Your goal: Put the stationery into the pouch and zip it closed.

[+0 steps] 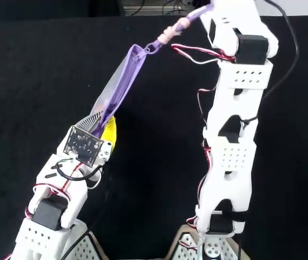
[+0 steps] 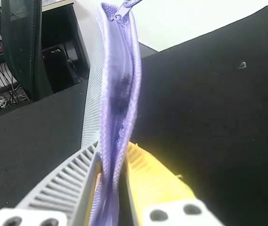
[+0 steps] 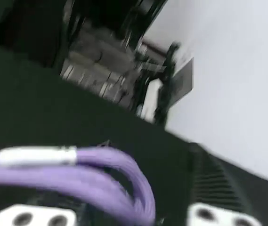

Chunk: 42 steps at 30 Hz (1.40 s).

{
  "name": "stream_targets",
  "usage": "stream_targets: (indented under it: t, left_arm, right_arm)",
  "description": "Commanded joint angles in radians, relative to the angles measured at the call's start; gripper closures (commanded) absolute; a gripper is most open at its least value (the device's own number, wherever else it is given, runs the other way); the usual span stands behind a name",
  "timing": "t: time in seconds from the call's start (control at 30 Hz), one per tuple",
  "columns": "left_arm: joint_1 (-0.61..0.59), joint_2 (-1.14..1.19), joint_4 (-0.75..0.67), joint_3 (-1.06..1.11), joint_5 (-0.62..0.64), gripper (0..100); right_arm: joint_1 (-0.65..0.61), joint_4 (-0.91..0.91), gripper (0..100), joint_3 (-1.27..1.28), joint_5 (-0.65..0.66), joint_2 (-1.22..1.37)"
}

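A purple pouch (image 1: 122, 89) hangs stretched in the air between the two arms, above the black table (image 1: 29, 81). My left gripper (image 1: 103, 127) is shut on its lower end; in the left wrist view the grey finger (image 2: 63, 181) and the yellow finger (image 2: 155, 181) clamp the fabric of the pouch (image 2: 119, 84). The zipper slider (image 1: 152, 47) sits at the pouch's upper end. A purple pull cord (image 1: 176, 25) runs from it to my right gripper (image 1: 202, 11), which is opening around the cord loop (image 3: 101, 176). A dark shape shows through the pouch fabric.
The right arm's white links (image 1: 232, 141) stand tall along the right half of the table, with loose red and white wires (image 1: 194, 54) beside them. The table's far edge (image 2: 181, 42) meets a pale floor. A chair (image 2: 23, 42) stands beyond it.
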Motion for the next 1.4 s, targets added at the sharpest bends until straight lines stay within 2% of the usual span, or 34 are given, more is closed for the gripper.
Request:
stream_targets:
  t: [0.0, 0.23, 0.4, 0.6, 0.77, 0.87, 0.97, 1.13, 1.37]
  left_arm:
    - [-0.019, 0.008, 0.026, 0.021, -0.005, 97]
    - [-0.019, 0.008, 0.026, 0.021, -0.005, 97]
    - [-0.019, 0.008, 0.026, 0.021, -0.005, 97]
    - [-0.019, 0.008, 0.025, 0.021, -0.005, 97]
    - [-0.019, 0.009, 0.009, 0.022, 0.003, 97]
    - [-0.019, 0.009, -0.043, 0.061, 0.005, 97]
    - [-0.019, 0.009, -0.068, 0.081, 0.005, 96]
    - [-0.021, 0.009, -0.061, 0.085, 0.009, 80]
    - [-0.019, 0.008, 0.101, -0.077, 0.089, 80]
  right_arm:
    - [0.008, 0.106, 66.3, -0.041, 0.008, -0.096]
    - [-0.058, 0.262, 65.9, -0.033, -0.002, -0.200]
    - [-0.124, 0.261, 65.9, -0.028, 0.008, -0.208]
    - [-0.238, 0.262, 66.0, 0.027, 0.089, -0.225]
    - [-0.253, 0.262, 66.2, 0.077, 0.089, -0.325]
    - [-0.226, 0.262, 66.2, 0.116, 0.083, -0.407]
    - [-0.170, 0.262, 66.3, 0.174, 0.003, -0.504]
    - [-0.025, 0.262, 66.3, 0.348, -0.057, -0.676]
    - [0.169, 0.258, 66.3, 0.691, -0.049, -0.908]
